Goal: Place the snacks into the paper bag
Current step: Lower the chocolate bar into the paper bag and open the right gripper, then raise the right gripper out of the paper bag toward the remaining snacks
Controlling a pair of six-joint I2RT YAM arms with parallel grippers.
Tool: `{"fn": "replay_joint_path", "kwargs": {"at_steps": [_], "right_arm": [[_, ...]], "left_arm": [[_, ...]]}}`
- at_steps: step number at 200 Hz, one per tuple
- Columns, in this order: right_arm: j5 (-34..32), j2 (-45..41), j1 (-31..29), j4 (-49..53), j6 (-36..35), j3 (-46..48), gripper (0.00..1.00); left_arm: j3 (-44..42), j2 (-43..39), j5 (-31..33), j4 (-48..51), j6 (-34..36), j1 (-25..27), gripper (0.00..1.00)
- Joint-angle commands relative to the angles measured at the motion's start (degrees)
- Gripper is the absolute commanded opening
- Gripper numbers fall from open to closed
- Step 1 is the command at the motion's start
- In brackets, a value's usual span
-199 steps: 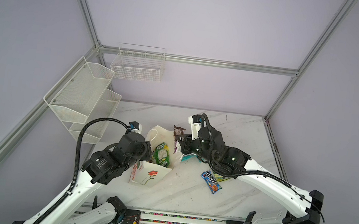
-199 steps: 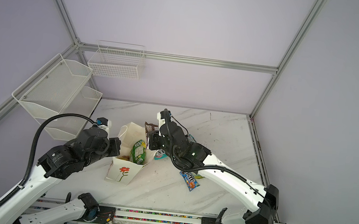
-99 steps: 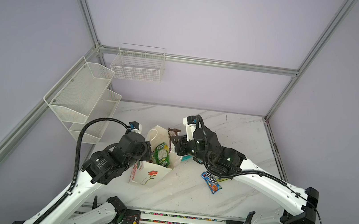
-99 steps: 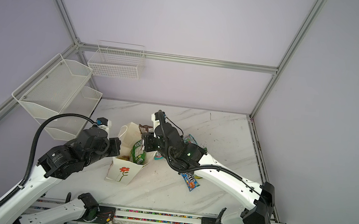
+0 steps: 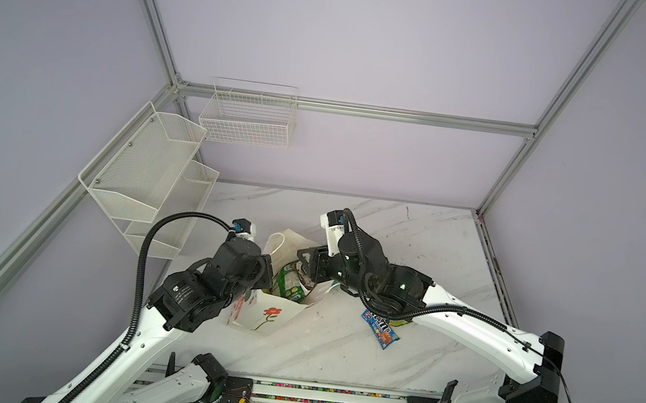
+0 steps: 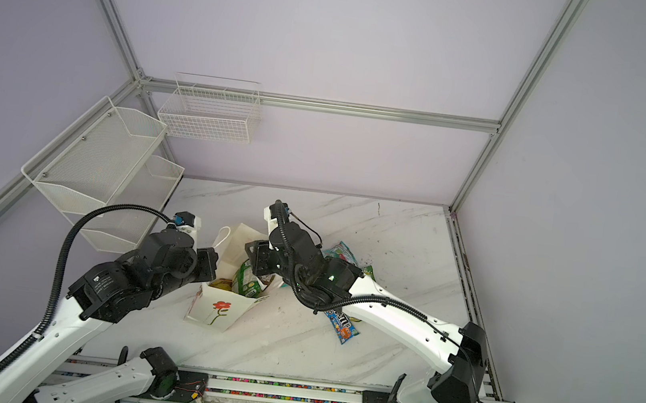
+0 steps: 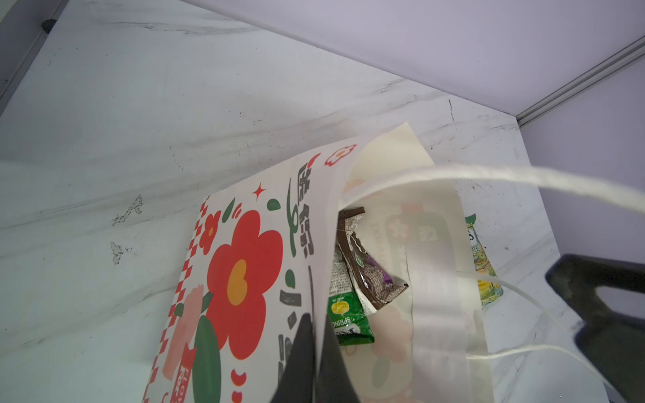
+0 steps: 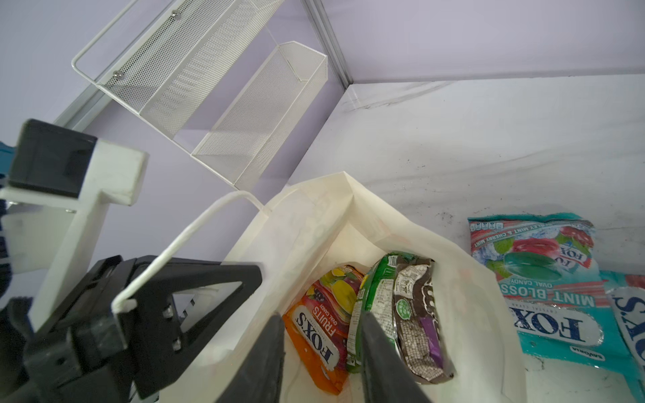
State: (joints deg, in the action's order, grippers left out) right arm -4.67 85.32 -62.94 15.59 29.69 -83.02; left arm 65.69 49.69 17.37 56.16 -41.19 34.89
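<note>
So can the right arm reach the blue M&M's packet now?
Probably yes. The M&M's packet lies uncovered on the table under that arm's forearm; the right gripper, open over the paper bag, would have to pull back first.

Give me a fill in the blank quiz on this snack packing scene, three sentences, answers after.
The left end effector pinches the wall of the paper ____.
The blue M&M's packet lies on the ____, not yet packed.
Inside, the green pouch stands ____ the dark brown bar and the orange pouch.
Missing words: bag; table; between.
</note>
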Motion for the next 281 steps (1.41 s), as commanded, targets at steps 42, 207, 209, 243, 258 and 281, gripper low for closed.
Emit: {"fn": "replay_joint_path", "kwargs": {"at_steps": [42, 207, 209, 243, 258, 281], "right_arm": [[-1.1, -1.4, -0.5, -0.3, -0.4, -1.1, 0.44], [-5.8, -6.3, -0.4, 2.5, -0.4, 3.6, 0.62], [-5.8, -6.3, -0.5, 2.5, -0.4, 3.7, 0.62], [-6.8, -8.0, -0.4, 2.9, 0.0, 5.2, 0.64], [-7.2, -8.5, -0.4, 3.2, 0.3, 5.7, 0.65], [-8.8, -9.1, -0.4, 4.3, 0.5, 6.0, 0.67]], "left_arm": [[-1.0, -1.1, 0.7, -6.0, -0.3, 0.0, 0.00], [-1.1, -1.5, 0.7, -6.0, -0.3, 0.0, 0.00], [-1.1, -1.5, 0.7, -6.0, -0.3, 0.0, 0.00], [-1.3, -1.5, 0.7, -6.0, -0.4, 0.0, 0.00], [-1.4, -1.5, 0.7, -6.0, -0.5, 0.0, 0.00], [-1.2, -1.5, 0.7, -6.0, -0.4, 0.0, 0.00]]}}
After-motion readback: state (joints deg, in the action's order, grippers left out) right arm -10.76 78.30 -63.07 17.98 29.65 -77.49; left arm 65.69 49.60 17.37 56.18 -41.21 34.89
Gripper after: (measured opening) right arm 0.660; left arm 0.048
